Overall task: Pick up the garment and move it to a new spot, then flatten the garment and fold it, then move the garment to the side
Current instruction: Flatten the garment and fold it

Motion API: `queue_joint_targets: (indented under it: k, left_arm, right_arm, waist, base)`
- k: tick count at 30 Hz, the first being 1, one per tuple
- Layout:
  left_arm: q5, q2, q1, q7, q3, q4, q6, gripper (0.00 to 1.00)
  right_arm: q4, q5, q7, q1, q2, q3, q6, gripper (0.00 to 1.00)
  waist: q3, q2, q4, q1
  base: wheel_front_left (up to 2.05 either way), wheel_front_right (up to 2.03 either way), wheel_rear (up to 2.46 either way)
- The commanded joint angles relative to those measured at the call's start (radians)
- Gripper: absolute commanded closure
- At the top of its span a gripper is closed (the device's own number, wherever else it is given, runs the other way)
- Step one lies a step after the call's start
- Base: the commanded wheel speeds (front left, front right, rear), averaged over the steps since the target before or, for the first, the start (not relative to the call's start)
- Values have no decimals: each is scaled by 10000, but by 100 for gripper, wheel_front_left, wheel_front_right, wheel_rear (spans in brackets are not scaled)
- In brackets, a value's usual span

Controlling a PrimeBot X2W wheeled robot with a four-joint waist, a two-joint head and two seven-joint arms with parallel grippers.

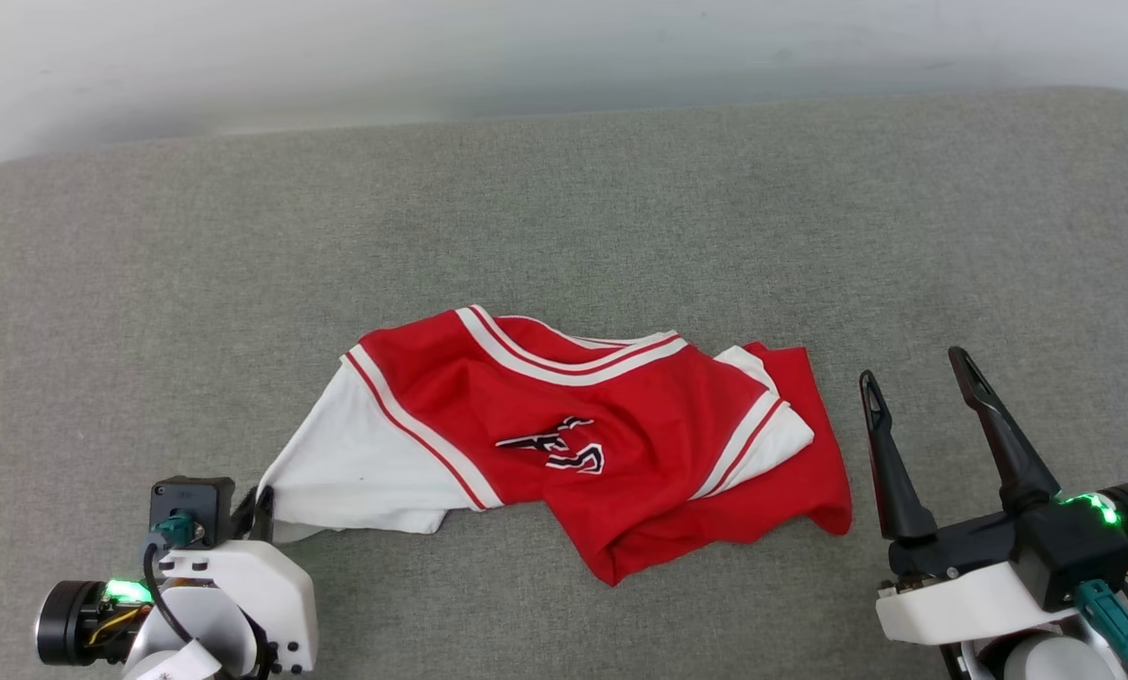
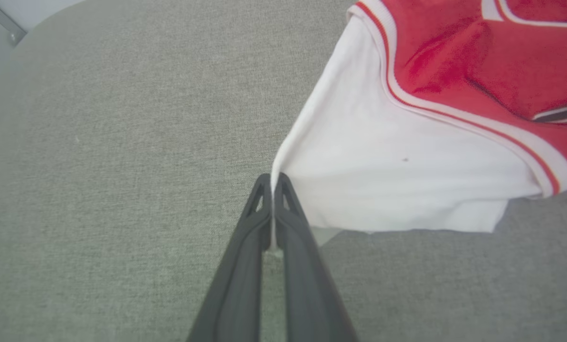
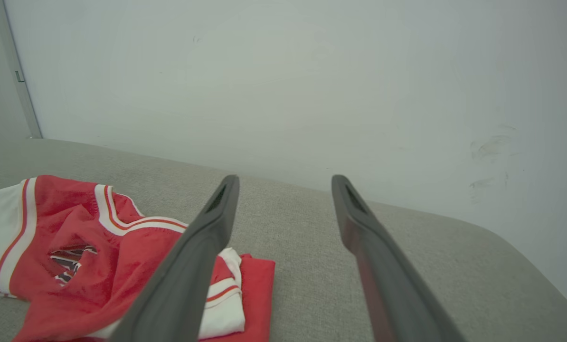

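The garment (image 1: 564,434), a red jersey with white sleeves and striped trim, lies crumpled on the grey surface (image 1: 564,208), its black lettering creased. My left gripper (image 2: 272,179) is shut on the edge of the garment's (image 2: 397,161) white sleeve, with a thin fold of cloth pinched between the fingertips. In the head view the left gripper (image 1: 260,499) sits at the sleeve's lower left corner. My right gripper (image 1: 918,366) stands open just right of the garment's red hem, holding nothing. The right wrist view has the right gripper (image 3: 283,183) beside the garment (image 3: 98,256), which lies to its left.
The grey padded surface extends widely behind and to both sides of the garment. A pale wall (image 3: 283,85) rises behind its far edge. A door frame edge (image 3: 20,76) stands at the far left of the right wrist view.
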Motion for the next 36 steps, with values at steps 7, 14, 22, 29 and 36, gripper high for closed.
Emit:
queue_joint_targets:
  k: [7,14,22,29,36]
  left_arm:
    - [132,-340,-341,-2088,-150,-94,-640,0]
    - [841,-499,-554,-4457,-442,-341,-1285,0]
    - [1703,-1220,-84,-4643,-132,-1449,-1460,0]
    - [2139,-1676,194,-4642,24,-1518,-1831,0]
    - [2392,-2106,191,-4644,205,-1289,-2299,0]
  right_arm:
    - [123,-56,-16,143,15,-96,-10,0]
    - [42,-107,-16,281,10,-182,-10,0]
    - [279,41,-16,420,-450,-191,-10,0]
    - [1076,930,1180,-126,-1886,711,-9,0]
    - [1128,3316,5514,-1276,-3770,2079,-13,0]
  waist:
    - [-291,0,94,0]
    - [-714,0,235,0]
    - [-878,0,538,0]
    - [-802,0,1046,0]
    - [-595,0,1590,0]
  base:
    - [0,0,0]
    - [0,0,0]
    - [0,0,0]
    - [0,0,0]
    - [0,0,0]
